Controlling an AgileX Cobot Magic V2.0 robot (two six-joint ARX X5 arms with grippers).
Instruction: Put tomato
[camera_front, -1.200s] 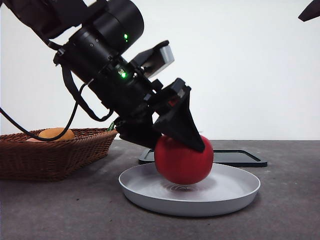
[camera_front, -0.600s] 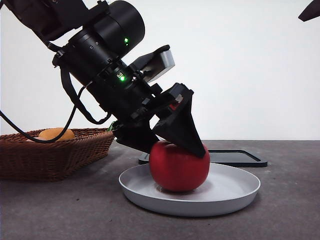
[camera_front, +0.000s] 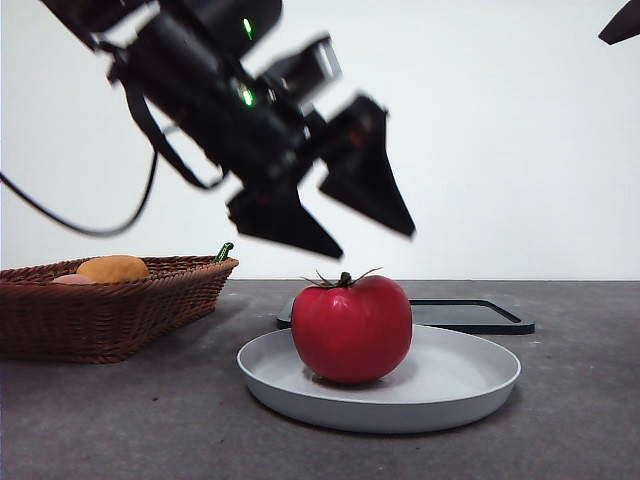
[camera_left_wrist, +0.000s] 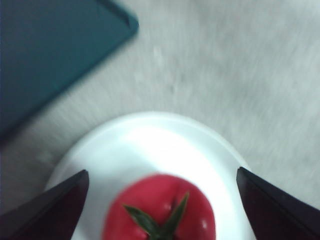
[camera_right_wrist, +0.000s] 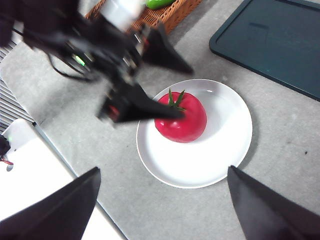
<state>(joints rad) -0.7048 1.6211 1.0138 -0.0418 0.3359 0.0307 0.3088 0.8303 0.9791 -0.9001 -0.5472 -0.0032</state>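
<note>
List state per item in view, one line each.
tomato: upright on the plate, stem up, released
plate: on the table, holds only the tomato
left end effector: open, above the tomato, clear of it
right end effector: open, high above the table
basket: holds an orange item
dark tray: flat behind the plate

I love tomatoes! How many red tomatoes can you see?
1. The tomato sits upright on the white plate, below the open left gripper. The basket could hide more.

Left gripper tilted down from upper left, jaws spread wide; right gripper parted, high above.
</note>
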